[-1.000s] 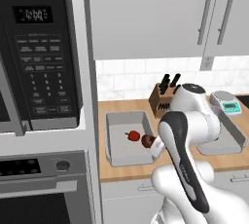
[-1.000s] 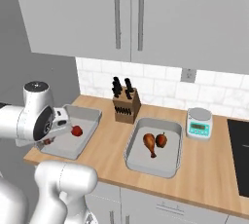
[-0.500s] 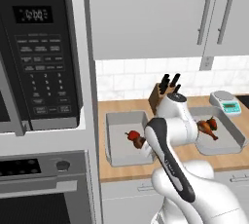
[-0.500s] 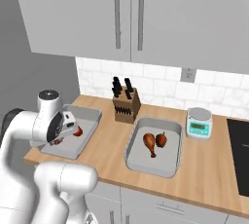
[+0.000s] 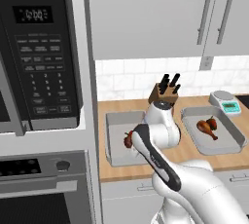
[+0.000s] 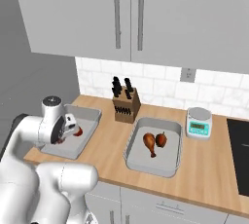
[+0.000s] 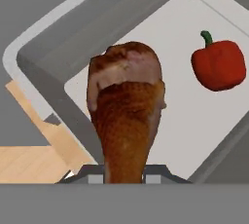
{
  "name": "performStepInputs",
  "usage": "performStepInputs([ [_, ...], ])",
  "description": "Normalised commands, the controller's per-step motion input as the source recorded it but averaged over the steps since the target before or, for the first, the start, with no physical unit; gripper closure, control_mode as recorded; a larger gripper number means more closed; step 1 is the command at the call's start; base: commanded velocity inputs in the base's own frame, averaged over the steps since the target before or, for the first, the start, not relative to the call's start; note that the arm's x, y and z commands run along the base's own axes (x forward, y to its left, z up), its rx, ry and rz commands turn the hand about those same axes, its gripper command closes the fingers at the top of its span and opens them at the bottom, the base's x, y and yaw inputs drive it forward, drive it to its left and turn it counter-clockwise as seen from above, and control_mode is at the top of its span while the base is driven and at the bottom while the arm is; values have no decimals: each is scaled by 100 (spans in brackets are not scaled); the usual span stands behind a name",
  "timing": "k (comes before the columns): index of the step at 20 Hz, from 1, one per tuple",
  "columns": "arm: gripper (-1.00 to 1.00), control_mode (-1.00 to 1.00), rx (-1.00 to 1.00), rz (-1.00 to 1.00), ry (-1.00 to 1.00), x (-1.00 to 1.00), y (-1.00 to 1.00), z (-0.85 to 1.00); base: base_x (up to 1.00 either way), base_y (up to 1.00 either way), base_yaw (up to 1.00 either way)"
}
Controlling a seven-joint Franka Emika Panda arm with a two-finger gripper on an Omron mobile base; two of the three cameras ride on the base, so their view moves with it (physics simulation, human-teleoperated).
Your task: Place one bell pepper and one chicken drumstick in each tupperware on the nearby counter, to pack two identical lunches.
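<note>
Drumstick's (image 7: 125, 116) lower end behind tool (image 7: 124, 173)

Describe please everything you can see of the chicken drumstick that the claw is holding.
The chicken drumstick is browned and glossy, with a paler, pinkish thick end and a darker, narrowing shaft. The claw is shut on its thin end, so the thick end points away from the hand. It hangs above the grey left tupperware, beside the red bell pepper lying inside, and touches neither.

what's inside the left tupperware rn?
Left tupperware holds one red bell pepper. The drumstick in the shut gripper hides part of its floor.
</note>
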Motion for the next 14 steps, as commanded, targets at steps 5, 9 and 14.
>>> performStepInputs([
  [5, 100, -100, 0, 0, 0, 52, 15, -39, 0, 0, 0],
  [9, 100, -100, -1, 0, 0, 44, 5, -39, 0, 0, 0],
  [14, 100, -100, -1, 0, 0, 23, 0, -44, 0, 0, 0],
])
